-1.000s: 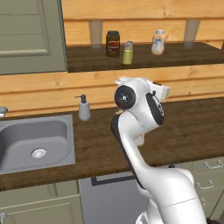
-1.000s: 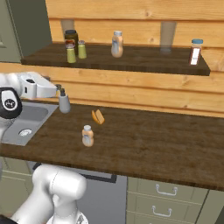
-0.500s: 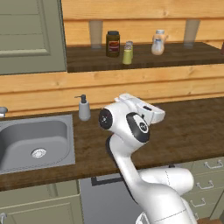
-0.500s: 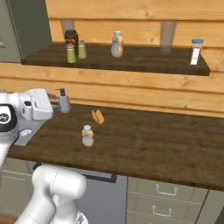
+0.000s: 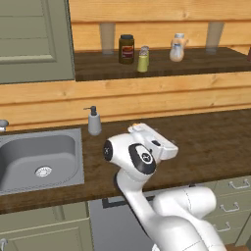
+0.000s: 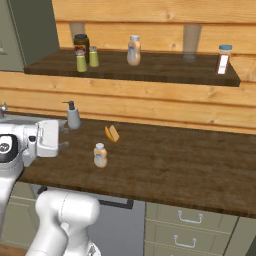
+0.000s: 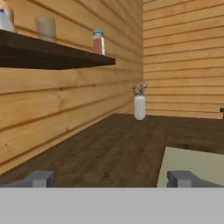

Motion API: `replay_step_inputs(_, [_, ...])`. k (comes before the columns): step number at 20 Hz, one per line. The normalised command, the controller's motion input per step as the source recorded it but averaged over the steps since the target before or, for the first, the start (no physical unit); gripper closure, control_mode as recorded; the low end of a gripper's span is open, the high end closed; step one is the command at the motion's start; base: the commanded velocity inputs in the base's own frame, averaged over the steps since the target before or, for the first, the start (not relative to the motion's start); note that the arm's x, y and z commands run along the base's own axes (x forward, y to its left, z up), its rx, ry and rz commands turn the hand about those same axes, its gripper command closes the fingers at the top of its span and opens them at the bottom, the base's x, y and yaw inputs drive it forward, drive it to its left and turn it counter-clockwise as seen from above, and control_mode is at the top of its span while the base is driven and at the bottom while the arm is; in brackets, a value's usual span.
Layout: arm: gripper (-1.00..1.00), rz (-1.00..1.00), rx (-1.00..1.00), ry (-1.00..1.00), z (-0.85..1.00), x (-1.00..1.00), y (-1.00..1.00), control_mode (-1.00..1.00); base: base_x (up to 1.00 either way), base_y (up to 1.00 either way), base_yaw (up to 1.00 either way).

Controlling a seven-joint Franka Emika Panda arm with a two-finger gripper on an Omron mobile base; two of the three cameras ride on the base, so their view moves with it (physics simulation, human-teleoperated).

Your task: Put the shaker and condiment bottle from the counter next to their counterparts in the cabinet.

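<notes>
The condiment bottle (image 6: 100, 155), peach-orange with a pale cap, stands upright on the dark counter (image 6: 190, 165). My gripper (image 6: 64, 138) hovers to its left above the counter, open and empty, pointing right. The hand view shows my gripper (image 7: 112, 179) with its jaws wide apart. On the cabinet (image 6: 165, 70) floor two yellow-green shakers (image 6: 81, 62) (image 6: 93, 57) stand side by side, and a matching peach bottle (image 6: 133, 51) stands further right. The left base view shows the shakers (image 5: 142, 62) and the shelf bottle (image 5: 176, 51) in the cabinet (image 5: 211, 61), while my arm hides the counter bottle.
A dark brown jar (image 6: 80, 43) stands behind the shakers and a red-labelled bottle (image 6: 222, 59) at the shelf's right end. An orange wedge (image 6: 112, 133) and soap dispenser (image 6: 73, 116) sit on the counter; the sink (image 5: 39, 157) lies left. A flower vase (image 7: 139, 105) stands far along the counter.
The arm has folded down, bringing the hand from near shelf height to just above the counter. The jaws stayed open. The bottle and shelf items have not moved.
</notes>
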Motion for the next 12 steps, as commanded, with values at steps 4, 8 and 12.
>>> replay_step_inputs(4, [-1.0,-0.11,0.0,0.01,-0.38,0.01,0.0,-1.0,0.0,0.0,0.0])
replay_step_inputs(8, [-1.0,-0.08,0.0,0.02,-0.57,0.11,0.01,-1.0,0.0,0.0,0.0])
replay_step_inputs(12, [-1.0,-0.09,0.0,0.01,-0.5,0.38,0.04,-1.0,0.0,0.0,0.0])
